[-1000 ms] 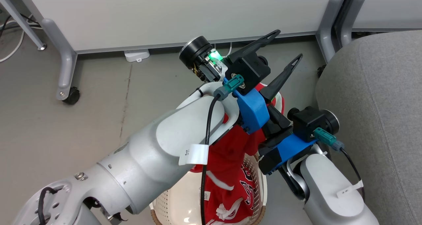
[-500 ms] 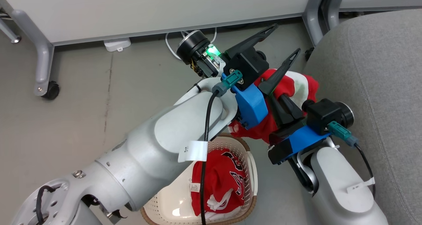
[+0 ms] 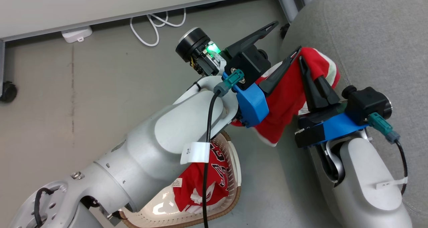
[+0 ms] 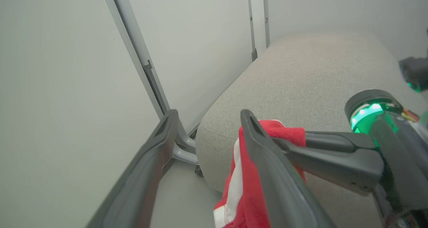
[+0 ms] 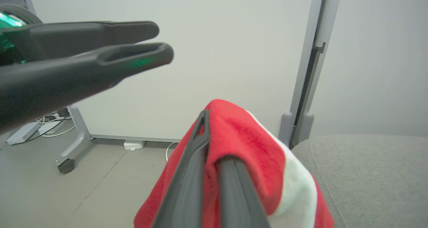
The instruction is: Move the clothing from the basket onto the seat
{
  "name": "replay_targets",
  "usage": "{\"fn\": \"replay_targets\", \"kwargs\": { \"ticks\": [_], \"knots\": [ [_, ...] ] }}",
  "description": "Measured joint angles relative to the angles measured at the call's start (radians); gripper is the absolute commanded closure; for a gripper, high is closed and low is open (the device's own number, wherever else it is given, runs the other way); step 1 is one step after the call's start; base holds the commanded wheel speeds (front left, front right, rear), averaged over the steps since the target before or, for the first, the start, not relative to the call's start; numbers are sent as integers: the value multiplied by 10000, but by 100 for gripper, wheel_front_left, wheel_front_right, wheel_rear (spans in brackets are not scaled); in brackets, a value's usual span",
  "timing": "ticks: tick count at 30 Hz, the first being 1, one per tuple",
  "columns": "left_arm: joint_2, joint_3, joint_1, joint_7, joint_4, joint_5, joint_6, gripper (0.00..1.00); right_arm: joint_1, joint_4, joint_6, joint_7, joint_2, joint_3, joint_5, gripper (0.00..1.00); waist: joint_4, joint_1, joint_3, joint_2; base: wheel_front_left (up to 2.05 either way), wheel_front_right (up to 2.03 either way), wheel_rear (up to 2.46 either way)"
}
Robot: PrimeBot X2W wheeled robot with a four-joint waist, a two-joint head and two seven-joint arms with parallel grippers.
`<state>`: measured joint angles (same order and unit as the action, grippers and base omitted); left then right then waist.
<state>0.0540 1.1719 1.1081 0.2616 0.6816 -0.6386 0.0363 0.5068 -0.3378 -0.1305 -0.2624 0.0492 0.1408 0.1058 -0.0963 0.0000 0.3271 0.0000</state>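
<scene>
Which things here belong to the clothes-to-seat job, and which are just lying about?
Job: banded red garment, clamped by the right gripper, jaws shut; red jersey in the basket; grey seat; left gripper, jaws open.
Lying about: white cable; white box; castor.

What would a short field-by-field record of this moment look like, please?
right gripper: shut on the red garment with white bands
left gripper: open, empty, beside that garment
red garment with white bands: hanging from the right gripper at the edge of the seat, not yet laid down
jersey: lying in the basket
basket: on the floor, partly behind the left arm
seat: grey, on the robot's right
</scene>
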Motion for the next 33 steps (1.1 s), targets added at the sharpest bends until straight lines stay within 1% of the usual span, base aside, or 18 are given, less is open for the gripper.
{"fn": "replay_targets", "kwargs": {
  "ticks": [13,18,25,33],
  "knots": [
    [35,84,-5,0,157,242,117,0,-274,849,0,0,6,-1095,-92,100,-1120,1,526,0,0,0,0],
    [23,196,-94,0,161,261,157,0,-674,1141,0,2,4,-1475,-161,100,-1465,0,675,0,0,0,0],
    [6,418,-447,0,150,362,171,0,-1277,1484,0,0,4,-2006,-134,100,-1882,0,802,0,0,0,0],
    [-12,617,-822,0,148,439,188,0,-1848,1737,0,0,4,-2378,29,100,-2137,0,979,0,0,0,0]
  ]
}}
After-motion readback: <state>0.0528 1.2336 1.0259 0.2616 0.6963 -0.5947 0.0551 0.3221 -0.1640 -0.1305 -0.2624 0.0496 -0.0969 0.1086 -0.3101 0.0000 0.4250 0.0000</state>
